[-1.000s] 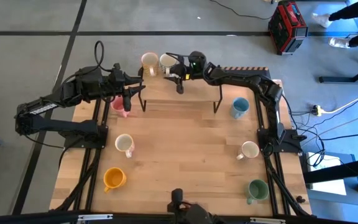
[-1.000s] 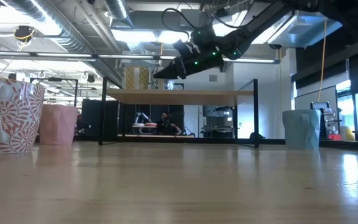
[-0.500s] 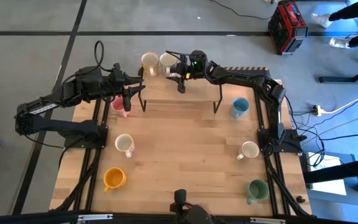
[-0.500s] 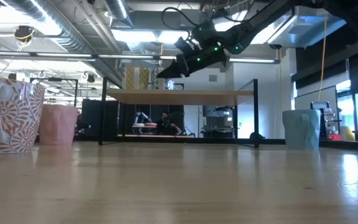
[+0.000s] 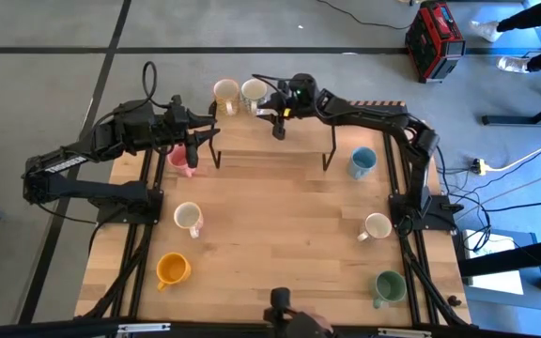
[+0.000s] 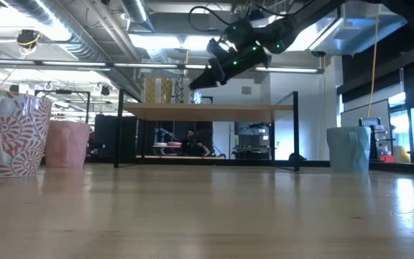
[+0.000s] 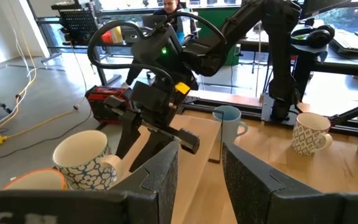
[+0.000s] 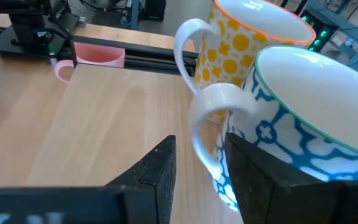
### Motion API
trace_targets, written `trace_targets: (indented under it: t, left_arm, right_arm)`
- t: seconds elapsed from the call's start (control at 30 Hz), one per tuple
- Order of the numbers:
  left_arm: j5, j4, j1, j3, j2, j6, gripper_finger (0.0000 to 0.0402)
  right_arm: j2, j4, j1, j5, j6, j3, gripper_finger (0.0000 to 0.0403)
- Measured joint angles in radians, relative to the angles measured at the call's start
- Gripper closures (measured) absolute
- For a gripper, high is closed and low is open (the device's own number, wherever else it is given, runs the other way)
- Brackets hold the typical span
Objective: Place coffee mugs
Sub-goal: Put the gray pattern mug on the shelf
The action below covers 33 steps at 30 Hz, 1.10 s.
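Note:
Two patterned coffee mugs stand on the raised shelf at the table's far side: a yellow-patterned one and a blue-patterned one, also seen from above. My right gripper hangs open just above the shelf. Its fingers stand on either side of the blue-patterned mug's handle; I see no touch. My left gripper waits open at the shelf's left end, over a pink mug.
On the tabletop stand several more mugs: a white patterned one, orange, light blue, white and green. Free board lies in the middle. A person sits far behind the table.
My right gripper has risen above the shelf and drawn back a little toward the table's right, tipping its fingertips further down. Both mugs on the shelf have stayed where they were.

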State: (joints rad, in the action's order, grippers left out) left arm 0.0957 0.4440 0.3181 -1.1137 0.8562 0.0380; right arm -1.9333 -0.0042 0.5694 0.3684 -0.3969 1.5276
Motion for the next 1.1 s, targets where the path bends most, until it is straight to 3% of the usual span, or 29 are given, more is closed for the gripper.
trace_targets:
  t: [0.33,0.73,0.93,1.1]
  left_arm:
    - [0.000,-0.005,0.000,0.000,0.000,0.000,0.0282]
    - [0.000,-0.005,0.000,0.000,0.002,-0.002,0.0282]
    - [0.018,-0.005,0.000,-0.002,0.014,-0.053,0.0268]
    - [0.008,0.019,0.000,-0.002,0.053,-0.070,0.0230]
  right_arm:
    - [0.123,-0.236,-0.001,-0.065,0.007,0.000,0.0274]
    - [0.378,-0.700,-0.004,0.025,0.149,-0.001,0.0274]
    - [0.493,-0.903,-0.033,-0.057,0.186,-0.005,0.0274]
    - [0.613,-0.933,-0.064,-0.138,0.272,-0.117,0.0274]
